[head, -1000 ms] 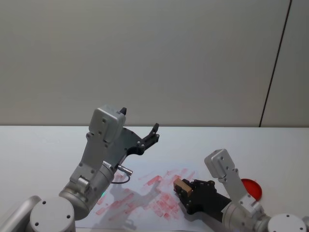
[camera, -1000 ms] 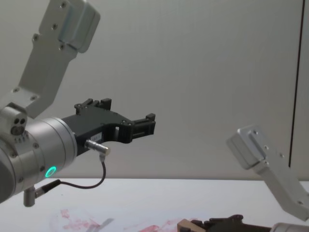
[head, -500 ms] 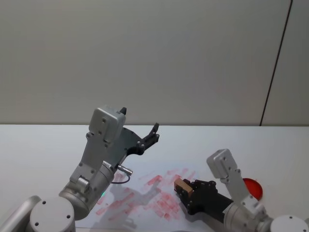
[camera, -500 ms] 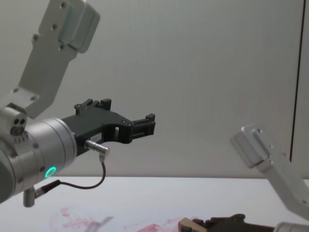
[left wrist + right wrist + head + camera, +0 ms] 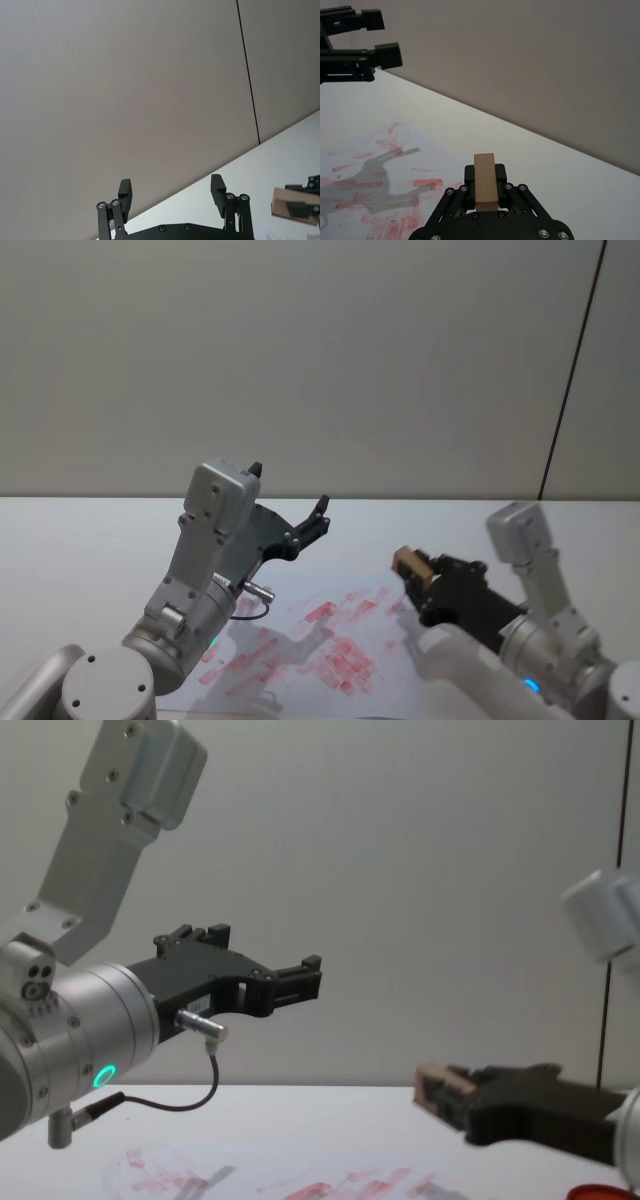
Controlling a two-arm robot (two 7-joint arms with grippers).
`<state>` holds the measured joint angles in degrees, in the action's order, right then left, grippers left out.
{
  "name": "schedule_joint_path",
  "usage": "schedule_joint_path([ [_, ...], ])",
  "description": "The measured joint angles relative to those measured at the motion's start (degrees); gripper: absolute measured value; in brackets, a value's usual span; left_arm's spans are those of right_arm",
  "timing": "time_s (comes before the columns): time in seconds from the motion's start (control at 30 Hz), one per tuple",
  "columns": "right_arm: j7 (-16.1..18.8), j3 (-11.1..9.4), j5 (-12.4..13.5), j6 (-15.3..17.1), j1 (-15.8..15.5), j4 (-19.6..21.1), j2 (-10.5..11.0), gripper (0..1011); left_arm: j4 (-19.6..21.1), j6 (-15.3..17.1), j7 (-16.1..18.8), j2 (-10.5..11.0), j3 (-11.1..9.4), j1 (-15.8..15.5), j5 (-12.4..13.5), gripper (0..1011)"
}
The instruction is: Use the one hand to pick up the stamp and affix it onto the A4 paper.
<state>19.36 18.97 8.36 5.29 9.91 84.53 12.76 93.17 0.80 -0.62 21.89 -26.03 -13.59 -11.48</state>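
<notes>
The right gripper (image 5: 424,578), clamped on the stamp (image 5: 408,561), hung right of centre above the red-smeared paper (image 5: 300,635); it had just lifted it off the paper. The left gripper (image 5: 319,517) sat idle, jaws wide, left of centre.

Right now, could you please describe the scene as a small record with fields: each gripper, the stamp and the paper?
Right gripper: shut on the stamp, in the air near the paper's right edge
Stamp: tan wooden block, clamped in the right gripper, not touching the paper
A4 paper: flat on the white table, covered with red marks
Left gripper: open, empty, held high above the table
</notes>
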Motion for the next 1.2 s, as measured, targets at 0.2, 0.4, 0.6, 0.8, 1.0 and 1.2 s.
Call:
schedule_joint_path([
  [0.2, -1.1, -1.5, 1.4, -0.1, -0.9, 2.2, 1.8, 220, 0.0, 0.0, 0.0, 0.0, 0.0, 0.0, 0.0, 1002],
  [0.4, -2.0, -2.7, 2.4, 0.4, -2.2, 3.6, 3.6, 220, 0.0, 0.0, 0.0, 0.0, 0.0, 0.0, 0.0, 1002],
  [0.6, -2.6, -3.6, 2.9, 1.3, -3.6, 4.4, 5.1, 220, 0.0, 0.0, 0.0, 0.0, 0.0, 0.0, 0.0, 1002],
  [0.8, -3.2, -4.3, 3.1, 2.1, -4.7, 4.5, 6.3, 220, 0.0, 0.0, 0.0, 0.0, 0.0, 0.0, 0.0, 1002],
  [1.0, -3.6, -4.8, 3.3, 2.5, -5.3, 4.0, 7.0, 220, 0.0, 0.0, 0.0, 0.0, 0.0, 0.0, 0.0, 1002],
  [1.2, -4.0, -5.1, 3.4, 2.7, -5.7, 3.1, 7.4, 220, 0.0, 0.0, 0.0, 0.0, 0.0, 0.0, 0.0, 1002],
])
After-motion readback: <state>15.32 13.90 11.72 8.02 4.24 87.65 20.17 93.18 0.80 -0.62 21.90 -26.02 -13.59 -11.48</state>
